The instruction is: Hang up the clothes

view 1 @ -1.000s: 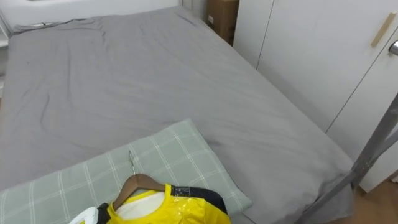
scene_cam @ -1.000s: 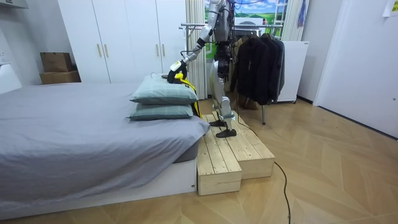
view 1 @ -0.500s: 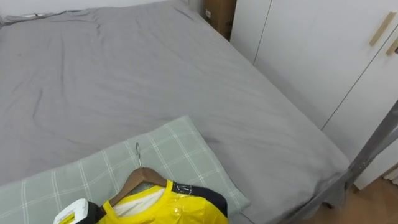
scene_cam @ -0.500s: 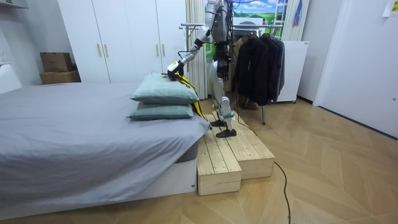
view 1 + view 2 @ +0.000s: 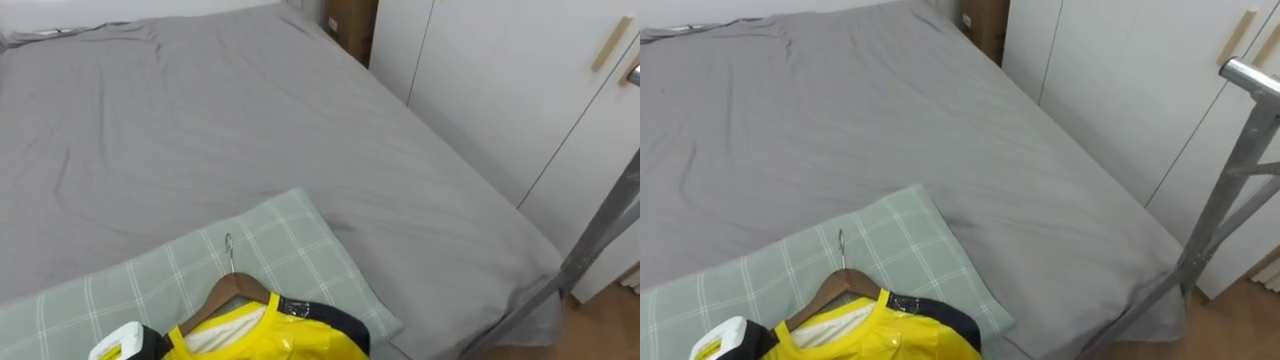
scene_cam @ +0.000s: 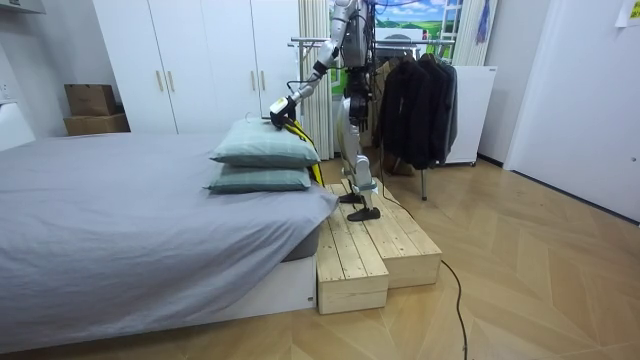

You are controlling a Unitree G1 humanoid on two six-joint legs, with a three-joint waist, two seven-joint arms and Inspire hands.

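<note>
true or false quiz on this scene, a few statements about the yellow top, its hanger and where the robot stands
1. The yellow garment is on a wooden hanger. True.
2. The hanger lies on the bare grey sheet. False: it lies on the green checked pillow.
3. The robot stands on a wooden platform beside the bed. True.
4. The clothes rack by the robot is empty. False: dark clothes hang on it.
</note>
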